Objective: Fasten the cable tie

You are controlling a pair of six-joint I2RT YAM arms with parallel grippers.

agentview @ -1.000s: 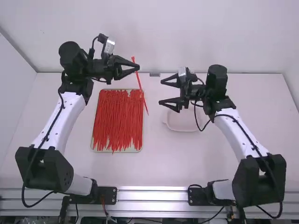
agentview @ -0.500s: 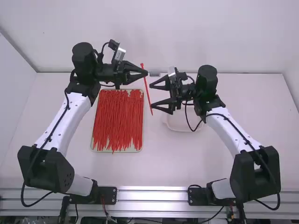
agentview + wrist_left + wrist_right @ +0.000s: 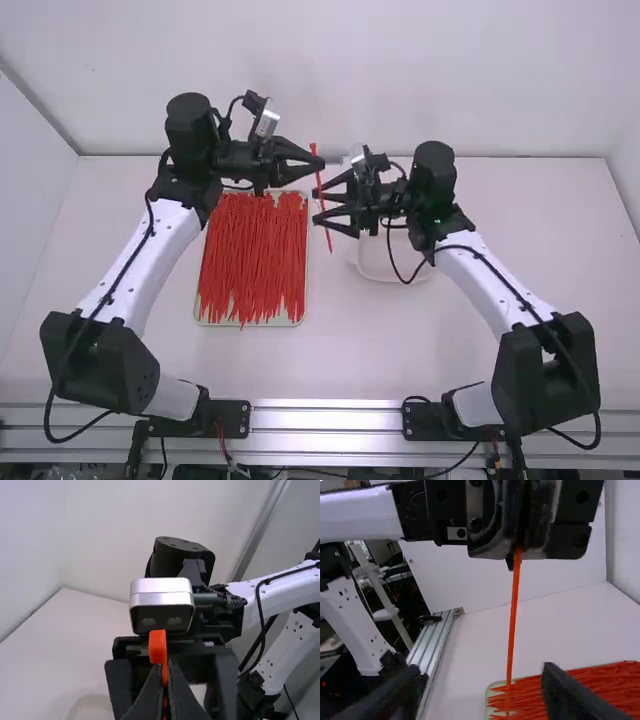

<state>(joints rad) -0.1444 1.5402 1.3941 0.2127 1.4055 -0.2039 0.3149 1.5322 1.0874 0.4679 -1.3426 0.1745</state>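
1 cable tie [image 3: 317,172] in play, red, held up off the desk [image 3: 450,330]; left hand [image 3: 309,160] is closed tight on it just under the head, so the square head pokes out above the fingers in the left wrist view [image 3: 157,647] and the long strap hangs straight down, free; looks like it is held that way so the other arm has a loose tail to catch and bend round to the head

Right hand [image 3: 325,203] sits level with the strap, facing the left hand, spread wide and holding nothing; in the right wrist view the strap [image 3: 512,615] drops through the gap between its 2 fingers, touching neither as far as I can see; judged as lined up for a pinch on the strap, not yet made

Strap tip ends just past the right edge of the tray [image 3: 250,324] in the high view, over bare desk; it hangs well clear of the pile

Step in hand, my guess: handover or second grip, then feed the tail into the head; tie is not looped at all, so fastening is not started

Counts: 2 arms; 2 hands, 1 clamped and 1 open; 1 tie lifted; 1 tray, flat on the desk under the left arm, carrying a pile of spare ties [image 3: 250,260], all red, laid lengthways, too many to count; 1 white dish [image 3: 385,268] on the desk under the right arm, contents not visible, likely the drop spot for finished ties
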